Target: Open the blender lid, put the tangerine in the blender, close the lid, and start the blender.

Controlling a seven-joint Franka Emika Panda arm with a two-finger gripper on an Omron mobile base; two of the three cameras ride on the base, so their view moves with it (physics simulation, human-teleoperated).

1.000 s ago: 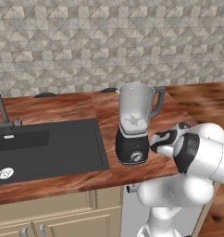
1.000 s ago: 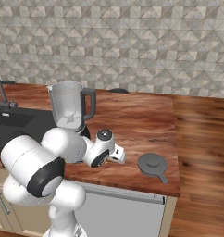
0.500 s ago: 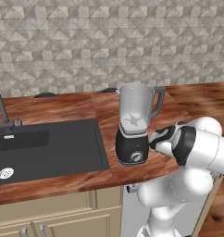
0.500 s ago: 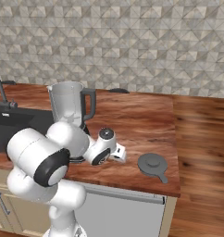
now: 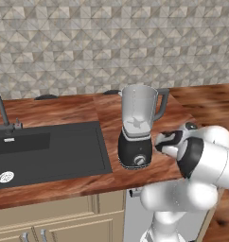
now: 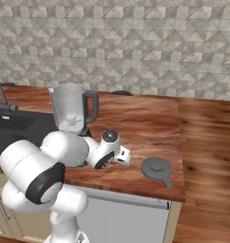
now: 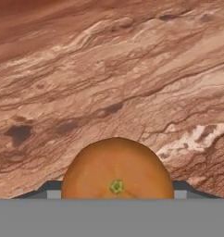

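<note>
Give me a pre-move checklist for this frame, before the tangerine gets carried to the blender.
1. Lid off jar: ok. The blender lid lies on the counter, right of the arm.
2. Jar mouth open: ok. The blender has an uncovered rim.
3. Tangerine between the pincer tips: ok, centred in the hand view.
4. Pincer closed on the fruit: cannot tell; tips mostly hidden.
5. Fruit lifted off the counter: cannot tell.

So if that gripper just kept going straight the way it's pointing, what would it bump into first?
The tangerine. In the hand view it sits right between the gripper's fingertips, close to the camera, on the wooden counter. Whether the fingers already touch it is hard to tell.
</note>
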